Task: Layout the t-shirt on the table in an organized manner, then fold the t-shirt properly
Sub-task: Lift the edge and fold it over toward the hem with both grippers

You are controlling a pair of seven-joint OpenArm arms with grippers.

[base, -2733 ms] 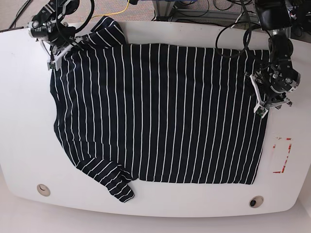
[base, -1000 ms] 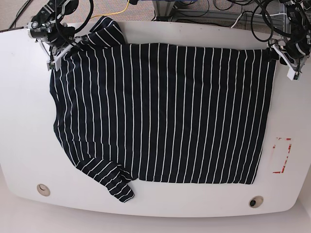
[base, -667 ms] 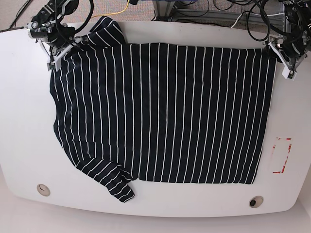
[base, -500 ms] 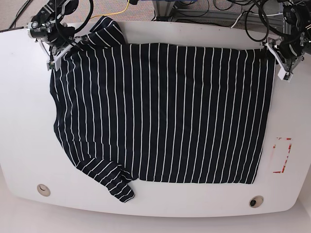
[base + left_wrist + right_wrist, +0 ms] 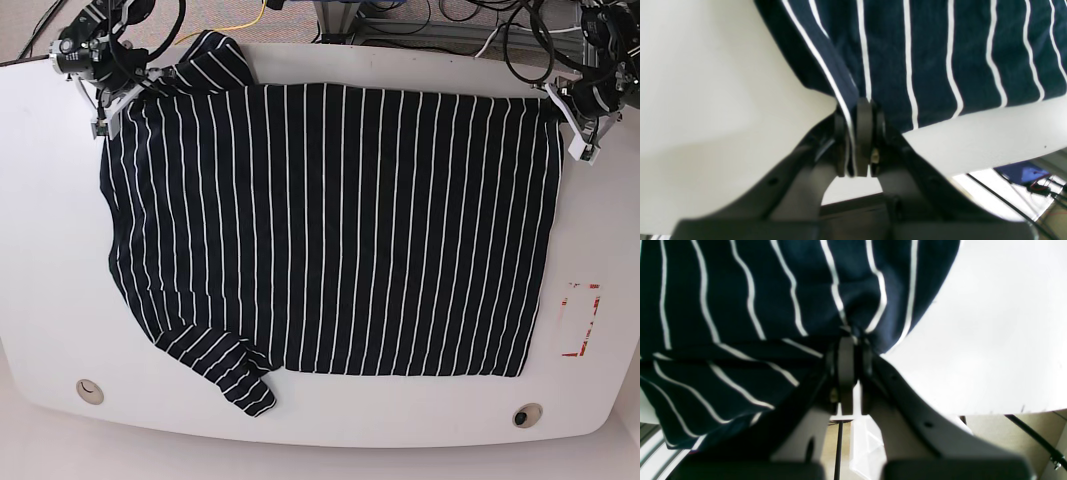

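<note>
T-shirt (image 5: 330,230) lies spread flat across the middle of the table (image 5: 50,280), stripes running front to back. Nearest edge: one sleeve (image 5: 235,370) bunched and folded at the front left of the base view, body side edge straight beside it. Two round holes (image 5: 527,414) sit along the table's near rim; a small red outline mark (image 5: 580,320) on bare white just right of the shirt's hem. Mid-cloth smooth, few wrinkles. Far edge: both corners held. Left gripper (image 5: 578,118), on the base view's right, is clenched on the far right corner of the fabric; its wrist view shows the pads (image 5: 863,133) pressed together with a striped fold between them. Right gripper (image 5: 112,98), at the far left, is likewise pinched on cloth near the other sleeve (image 5: 215,62); fabric bunches right at its fingertips (image 5: 846,360). Cables (image 5: 480,20) trail on the floor beyond the table.
</note>
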